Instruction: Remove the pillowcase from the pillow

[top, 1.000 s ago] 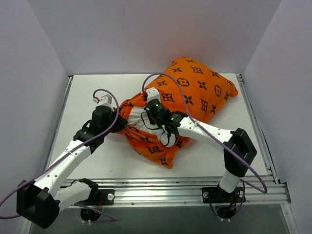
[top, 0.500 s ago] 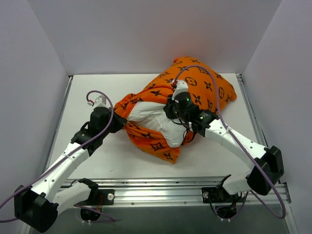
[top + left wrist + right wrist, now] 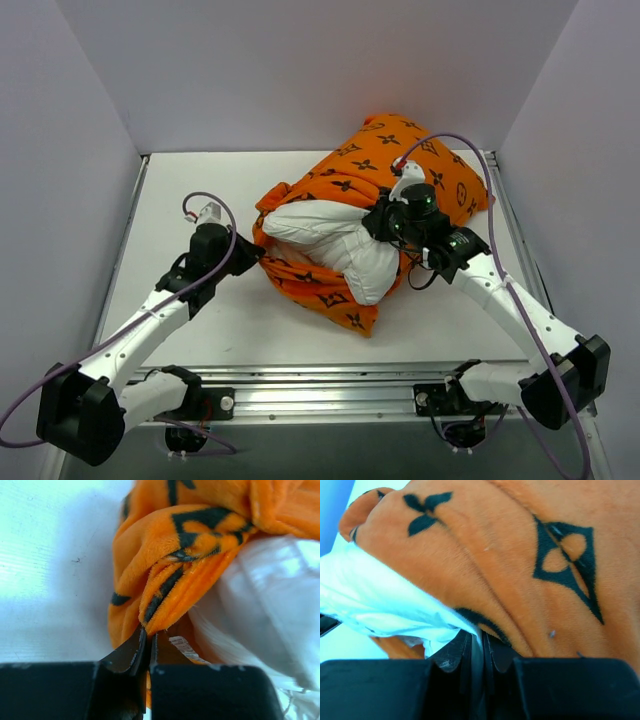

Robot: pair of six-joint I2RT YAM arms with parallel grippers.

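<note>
1. Where our left gripper (image 3: 147, 635) comes to a point, its jaws are pressed together on a bunched fold of the pillowcase (image 3: 165, 580), and the orange plush rises straight out of the tips.
2. Just right of those tips a small white label (image 3: 182, 647) lies against the fabric, and the pillow (image 3: 270, 615) bulges beside it.
3. Our right gripper (image 3: 476, 640) has its jaws all but touching, pinching the white fabric beside the orange pillowcase edge.
4. From above, the 2 grippers sit at opposite sides of the bared pillow, the left at its near-left end and the right at its far-right side.
5. Between them the pillow's white bulk shows. Orange fabric runs under its near edge and is gathered over its far-right part.
6. The bundle rests on the white table (image 3: 200, 190), right of centre, with its far corner close to the back wall (image 3: 300, 70).
</note>
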